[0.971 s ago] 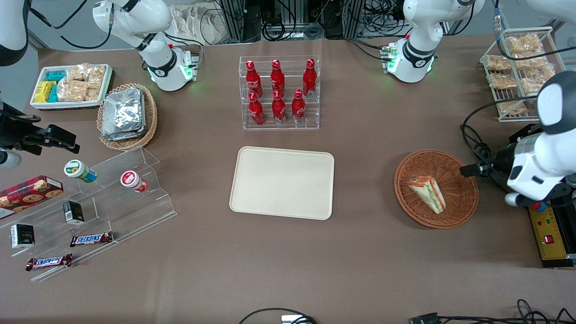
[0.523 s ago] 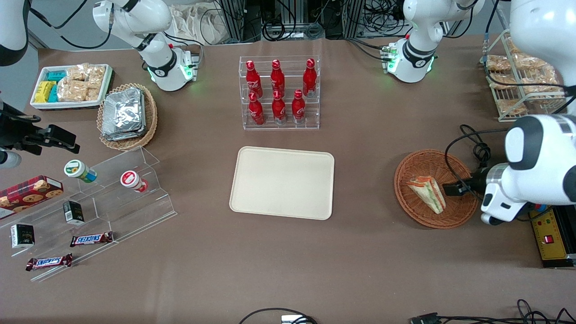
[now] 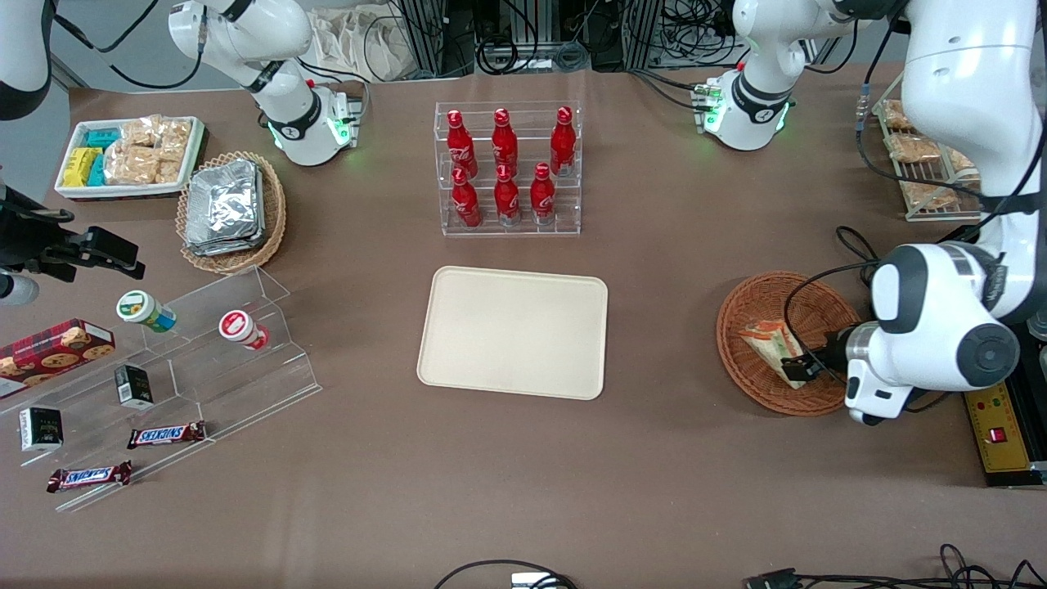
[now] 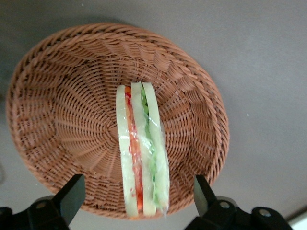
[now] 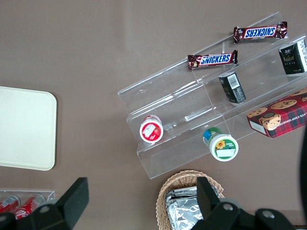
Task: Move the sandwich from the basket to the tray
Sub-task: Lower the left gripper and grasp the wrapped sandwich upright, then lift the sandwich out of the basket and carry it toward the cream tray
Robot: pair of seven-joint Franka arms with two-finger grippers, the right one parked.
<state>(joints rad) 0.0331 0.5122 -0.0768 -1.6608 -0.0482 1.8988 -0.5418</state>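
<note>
Front view, read from the parked arm's end of the brown table [image 3: 671,458]: a small white tray of tan and yellow-teal snack packs [image 3: 128,155], a light tan wicker basket holding foil packs [image 3: 230,209], and a clear acrylic stepped stand [image 3: 188,368] with two small cups, chocolate bars and a red cookie box. Next comes a clear rack of red bottles [image 3: 507,168], and nearer the camera than it, the large flat cream-beige rectangular plastic tray [image 3: 514,331] with rounded corners, bare. Toward my working arm's end sits the round reddish-brown woven wicker basket [image 3: 748,360], well apart from the tray. The small triangular wedge sandwich [image 3: 769,345] of pale bread lies in that basket, clear-wrapped. My tool [image 3: 806,366] hangs over the basket at the sandwich's end nearer the camera. A wire rack of tan snack packs [image 3: 920,164] stands farther from the camera than the basket.

In the left wrist view the basket [image 4: 57,110] fills the frame and the sandwich [image 4: 141,158] rests on its edge near the middle, its orange-red and green filling showing between the bread slices. My tool [image 4: 136,203] is spread wide, one black fingertip [image 4: 72,196] on each flank of the sandwich, neither touching it
</note>
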